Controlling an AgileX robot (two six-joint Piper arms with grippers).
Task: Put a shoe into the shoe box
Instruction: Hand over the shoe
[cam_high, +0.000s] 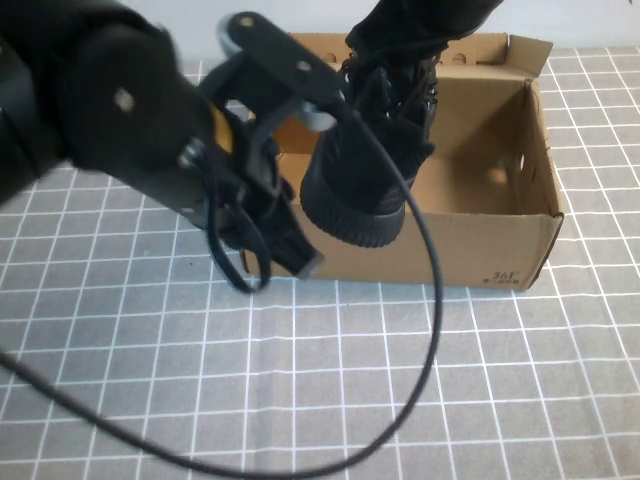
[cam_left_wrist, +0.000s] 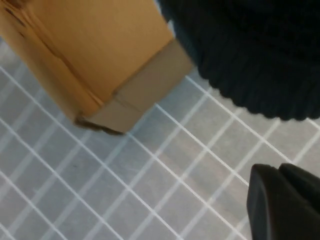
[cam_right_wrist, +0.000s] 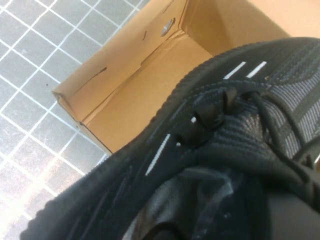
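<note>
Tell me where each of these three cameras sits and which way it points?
High view: raised on the robot's side, angled down at the gridded table; shows both arms, the left gripper low before the shoe box, the right gripper shut on the shoe.
Left wrist view: on the left arm, facing a box corner, the shoe's heel and its own shut jaws.
Right wrist view: on the right arm, looking along the shoe into the box.
All three share shoe and box.

Three cameras: one raised, two on my wrists.
The high view angles down from my side; both wrist views sit close, sharing the shoe box (cam_high: 480, 190) corner, the shoe (cam_right_wrist: 210, 150) and the gridded table (cam_left_wrist: 165, 195).
</note>
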